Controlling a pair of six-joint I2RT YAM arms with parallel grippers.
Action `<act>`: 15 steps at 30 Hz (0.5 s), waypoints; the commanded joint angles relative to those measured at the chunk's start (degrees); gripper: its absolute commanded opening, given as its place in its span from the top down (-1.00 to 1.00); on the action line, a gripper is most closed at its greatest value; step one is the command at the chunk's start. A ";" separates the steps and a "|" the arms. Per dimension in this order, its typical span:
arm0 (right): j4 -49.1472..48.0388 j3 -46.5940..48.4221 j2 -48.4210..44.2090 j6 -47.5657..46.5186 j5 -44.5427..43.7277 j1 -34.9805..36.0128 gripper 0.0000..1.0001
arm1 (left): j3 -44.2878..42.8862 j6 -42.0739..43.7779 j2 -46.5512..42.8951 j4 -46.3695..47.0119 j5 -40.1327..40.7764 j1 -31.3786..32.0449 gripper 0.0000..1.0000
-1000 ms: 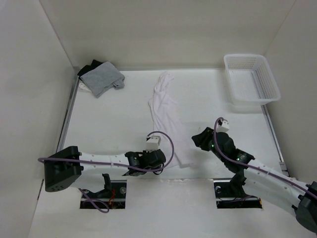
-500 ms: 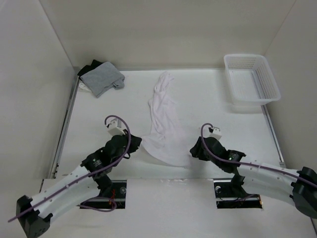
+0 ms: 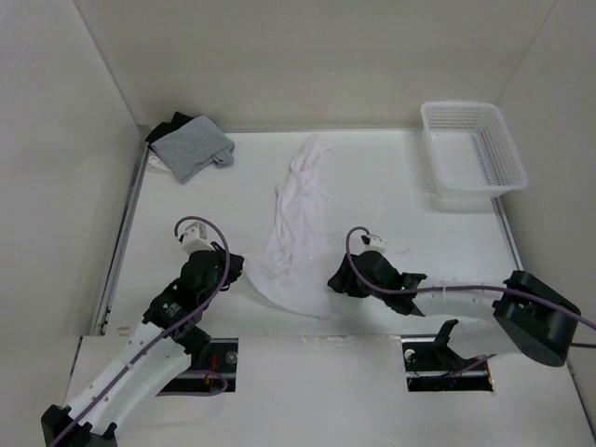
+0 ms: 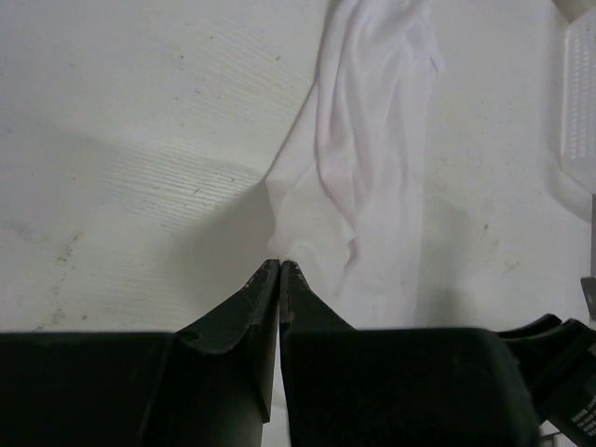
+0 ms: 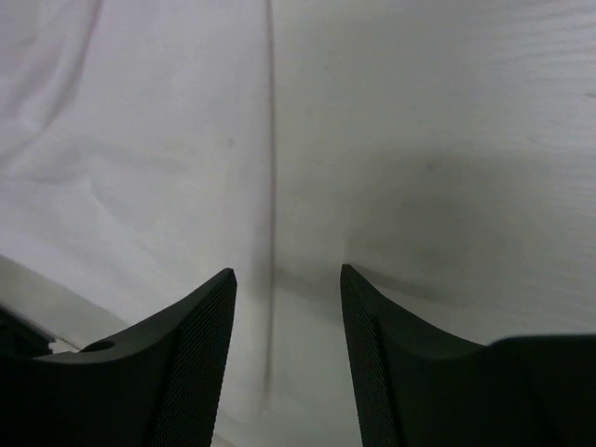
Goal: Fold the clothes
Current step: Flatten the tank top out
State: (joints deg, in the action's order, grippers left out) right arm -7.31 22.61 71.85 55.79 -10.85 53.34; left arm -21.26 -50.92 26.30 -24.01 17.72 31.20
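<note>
spreading step: the white shirt (image 3: 298, 214) lies as a long crumpled strip mid-table (image 3: 419, 233), the left gripper (image 4: 280, 264) pinched shut on its near left corner, the right gripper (image 5: 287, 275) half open just beside the near right edge, which it likely must grasp next.

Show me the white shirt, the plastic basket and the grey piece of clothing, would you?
white shirt (image 3: 296, 209), top view, on the bunched middle of the fabric.
plastic basket (image 3: 429, 149), top view, on its left wall.
grey garment (image 3: 191, 149), top view, on the middle of its upper face.
</note>
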 commanded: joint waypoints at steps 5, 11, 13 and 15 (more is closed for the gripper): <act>-21.42 4.29 13.14 1.51 2.69 -0.56 0.86 | -0.10 1.70 3.75 8.71 -2.51 2.67 0.96; 9.13 6.72 -11.76 -3.91 -7.50 -2.15 0.96 | -3.00 2.31 7.96 16.87 -2.51 4.79 0.97; 19.31 10.51 -16.99 -6.03 -9.36 -1.97 0.92 | -3.44 2.31 9.46 18.64 -2.95 5.57 0.97; 29.62 16.23 -18.16 -7.36 -9.71 -1.97 0.82 | -3.27 2.40 10.52 19.44 -2.78 6.46 0.97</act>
State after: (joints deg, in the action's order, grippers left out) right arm 2.76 30.17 57.12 52.95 -15.81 51.42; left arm -21.82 -49.65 35.42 -11.73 15.64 36.36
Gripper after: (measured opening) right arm 0.077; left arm 0.021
